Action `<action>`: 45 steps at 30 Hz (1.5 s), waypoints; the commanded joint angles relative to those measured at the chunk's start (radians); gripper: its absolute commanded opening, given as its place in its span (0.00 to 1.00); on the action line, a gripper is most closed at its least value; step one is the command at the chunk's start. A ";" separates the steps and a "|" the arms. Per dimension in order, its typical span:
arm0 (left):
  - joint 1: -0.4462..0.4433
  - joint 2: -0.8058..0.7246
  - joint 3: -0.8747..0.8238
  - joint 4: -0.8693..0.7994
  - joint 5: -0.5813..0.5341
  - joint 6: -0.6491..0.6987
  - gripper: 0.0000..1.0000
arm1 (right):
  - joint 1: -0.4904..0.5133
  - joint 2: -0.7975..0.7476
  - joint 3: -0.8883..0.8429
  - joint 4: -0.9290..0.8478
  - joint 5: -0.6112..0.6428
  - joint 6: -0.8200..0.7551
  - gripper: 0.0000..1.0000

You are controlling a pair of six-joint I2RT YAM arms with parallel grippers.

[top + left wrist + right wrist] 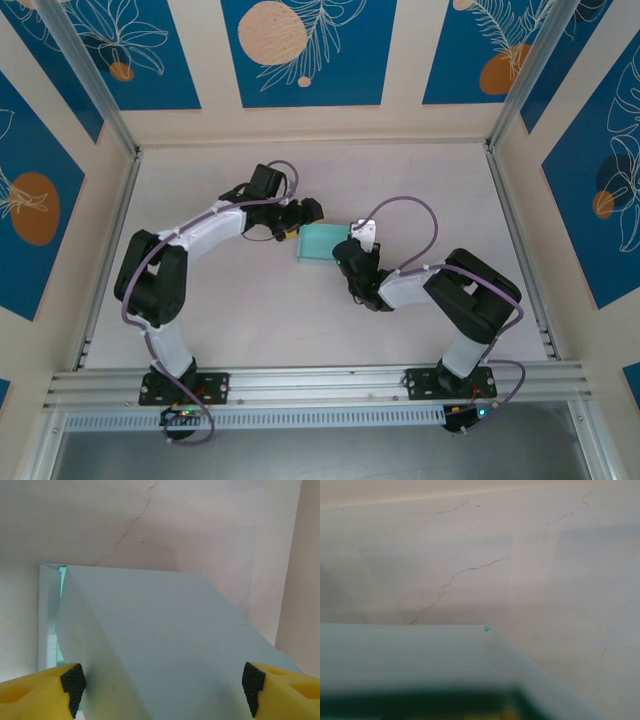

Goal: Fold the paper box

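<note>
The paper box [320,243] is sitting on the table [250,300], around its middle, and it is looking like a raised box shape, no flat sheet. It is thin pale-blue card, so I am judging it light, springy and quick to crease or skate across the smooth top. The firmer spots to take are going to be the folded edges and corners, not the middle of a panel. At the box's left end the left gripper [293,222] is hovering with its fingers spread wide. Up close, its black pads [73,682] are standing either side of the broad top panel [165,645], and the card is running on behind both, so nothing is being clamped there. A side flap [48,605] is standing ajar at the far left corner, with darker teal peeking through inside. At the box's right end the right gripper [352,255] is clenched tight. Whether a sliver of card is pinched in it, I cannot tell, because the near wall [410,655] is blurring into a dark green band at the bottom edge.
</note>
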 commanded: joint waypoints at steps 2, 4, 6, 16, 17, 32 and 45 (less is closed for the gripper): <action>-0.002 0.051 -0.009 0.020 0.027 -0.015 0.85 | 0.020 0.063 -0.032 -0.148 -0.101 -0.014 0.04; -0.002 0.059 -0.009 0.035 0.036 -0.023 0.82 | 0.020 0.064 -0.036 -0.145 -0.100 -0.014 0.04; -0.002 0.064 -0.011 0.056 0.048 -0.035 0.77 | 0.020 0.064 -0.036 -0.142 -0.100 -0.015 0.04; -0.002 0.054 -0.015 0.003 -0.005 0.004 0.71 | 0.021 0.064 -0.024 -0.167 -0.106 -0.016 0.04; -0.002 0.049 -0.022 -0.011 -0.026 0.016 0.71 | 0.023 0.061 -0.023 -0.175 -0.107 -0.013 0.04; -0.016 -0.010 -0.104 -0.033 -0.173 0.050 0.69 | 0.111 -0.092 0.018 -0.418 -0.058 -0.009 0.51; -0.026 -0.017 -0.104 -0.020 -0.212 0.024 0.68 | 0.121 -0.341 -0.032 -0.501 -0.251 -0.081 0.82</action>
